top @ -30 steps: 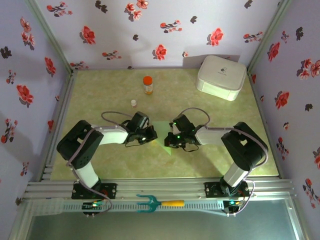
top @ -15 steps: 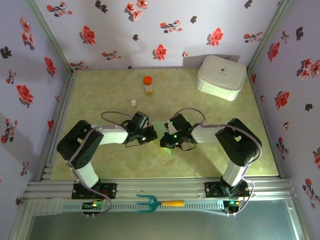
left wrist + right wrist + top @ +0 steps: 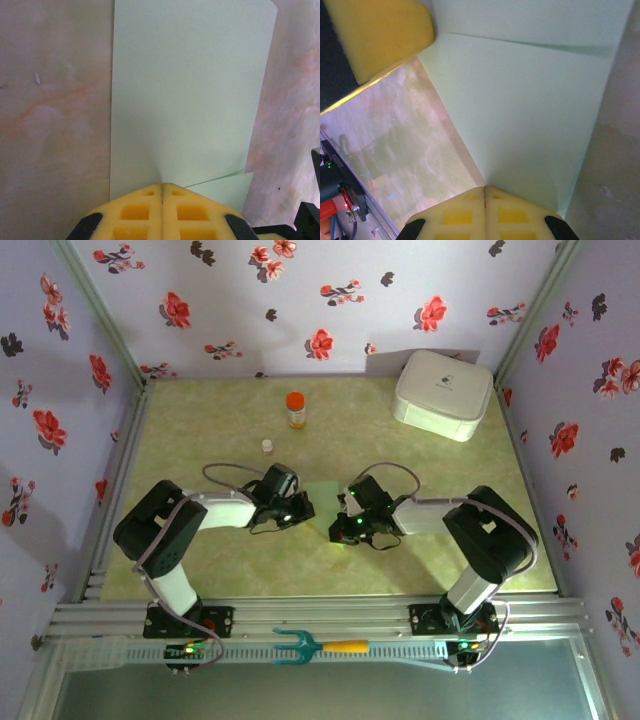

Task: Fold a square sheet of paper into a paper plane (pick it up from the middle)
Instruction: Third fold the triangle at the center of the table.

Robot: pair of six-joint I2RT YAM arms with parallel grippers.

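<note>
Item: square sheet of paper, pale green, one fold showing, mid-desk between the arms.
Left gripper: pads pressed together, pinching its edge.
Right gripper: likewise clamped on the other side.
White box: lid mark illegible.

Lab cell: floral walls, aluminium rails

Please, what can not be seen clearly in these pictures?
- Top view: the left gripper and the right gripper cover most of the paper; folds unreadable.
- Left wrist view: the left gripper hides the paper's near edge; pinched or pressed, unclear.
- Right wrist view: the right gripper hides the same.
- Top view: white object near the bottle, too small to name.
</note>
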